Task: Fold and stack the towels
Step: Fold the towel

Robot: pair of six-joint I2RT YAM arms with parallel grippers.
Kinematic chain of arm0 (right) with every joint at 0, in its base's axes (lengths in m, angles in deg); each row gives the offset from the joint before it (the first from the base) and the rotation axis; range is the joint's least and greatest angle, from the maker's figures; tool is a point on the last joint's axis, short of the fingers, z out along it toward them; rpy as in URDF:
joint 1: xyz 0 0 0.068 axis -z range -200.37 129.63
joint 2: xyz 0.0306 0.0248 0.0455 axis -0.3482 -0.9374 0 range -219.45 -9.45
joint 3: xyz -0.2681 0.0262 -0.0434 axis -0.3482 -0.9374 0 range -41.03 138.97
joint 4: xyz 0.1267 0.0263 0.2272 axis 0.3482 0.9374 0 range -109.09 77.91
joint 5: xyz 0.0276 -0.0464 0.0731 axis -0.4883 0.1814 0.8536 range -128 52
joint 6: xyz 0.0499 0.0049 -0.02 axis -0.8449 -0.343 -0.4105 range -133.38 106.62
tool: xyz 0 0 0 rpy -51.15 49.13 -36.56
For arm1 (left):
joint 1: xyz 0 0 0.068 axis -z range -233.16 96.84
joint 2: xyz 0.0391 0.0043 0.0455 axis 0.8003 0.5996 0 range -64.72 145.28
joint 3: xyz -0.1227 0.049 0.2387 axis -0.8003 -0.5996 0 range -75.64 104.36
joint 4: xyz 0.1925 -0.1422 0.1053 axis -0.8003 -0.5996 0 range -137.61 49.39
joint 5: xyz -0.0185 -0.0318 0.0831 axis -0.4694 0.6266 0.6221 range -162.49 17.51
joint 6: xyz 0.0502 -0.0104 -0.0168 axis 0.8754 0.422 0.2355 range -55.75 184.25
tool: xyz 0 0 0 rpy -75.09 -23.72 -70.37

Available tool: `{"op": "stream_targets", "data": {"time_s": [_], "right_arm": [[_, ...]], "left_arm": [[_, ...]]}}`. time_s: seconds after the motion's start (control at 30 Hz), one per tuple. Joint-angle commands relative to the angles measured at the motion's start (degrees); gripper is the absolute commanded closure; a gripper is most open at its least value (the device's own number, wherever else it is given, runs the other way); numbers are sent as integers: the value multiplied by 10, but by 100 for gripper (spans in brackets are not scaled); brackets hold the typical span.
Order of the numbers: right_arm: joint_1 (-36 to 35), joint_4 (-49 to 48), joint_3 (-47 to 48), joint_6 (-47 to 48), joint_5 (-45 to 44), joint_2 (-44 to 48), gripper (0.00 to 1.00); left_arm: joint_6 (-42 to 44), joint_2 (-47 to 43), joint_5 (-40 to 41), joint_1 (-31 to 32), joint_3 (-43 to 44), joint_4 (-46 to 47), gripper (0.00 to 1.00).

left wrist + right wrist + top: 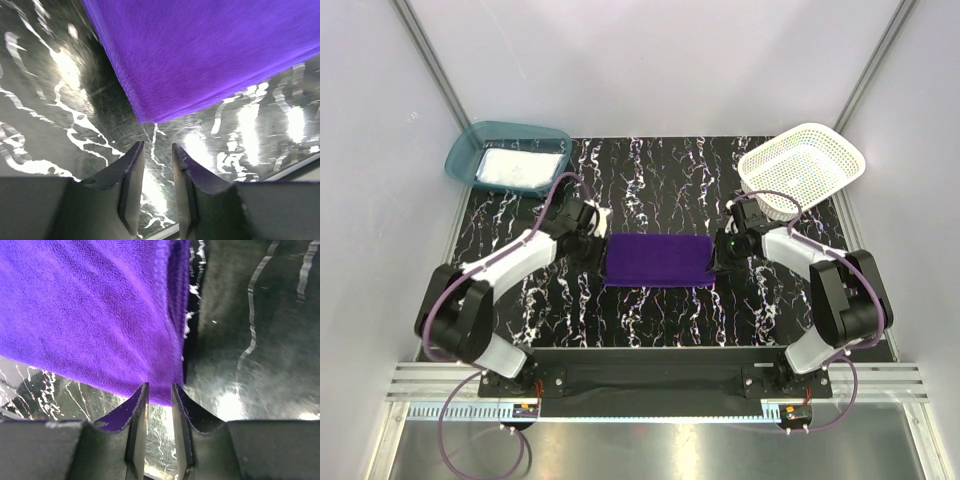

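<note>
Okay, purple towel (656,260) looks half-folded on worktop (650,180). Left jaws apart, empty; right jaws narrow at its corner, grip unclear. Next: pinch edge, fold again.

The deep purple towel (657,260) lies flat, folded into a tidy wide rectangle with straight edges, well apart from the teal bin (460,158), off to its near right. The white towel (520,167) sits inside that bin, covering most of its floor.
</note>
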Motion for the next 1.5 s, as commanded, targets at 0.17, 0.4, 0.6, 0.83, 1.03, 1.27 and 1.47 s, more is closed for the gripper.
{"op": "stream_targets", "data": {"time_s": [0.17, 0.4, 0.6, 0.83, 1.03, 1.27, 1.47], "right_arm": [[-3, 58, 26, -54, -61, 53, 61], [-3, 39, -5, -128, -80, 42, 59], [-3, 5, -21, -148, -63, 29, 58], [-3, -4, -30, -166, -65, 25, 58], [-3, -12, -38, -176, -71, 34, 59], [-3, -23, -44, -176, -67, 34, 70], [-4, -31, -52, -176, -65, 30, 73]], "left_arm": [[-72, -57, 0, -14, 3, 66, 60], [-113, -22, -30, -28, -50, 151, 56], [-124, -2, -41, -28, -52, 166, 57], [-123, 9, -28, -28, -55, 156, 58], [-121, 9, -12, -27, -66, 151, 57], [-111, 4, 10, -27, -64, 135, 56], [-122, 8, -10, -28, -76, 164, 57]]}}
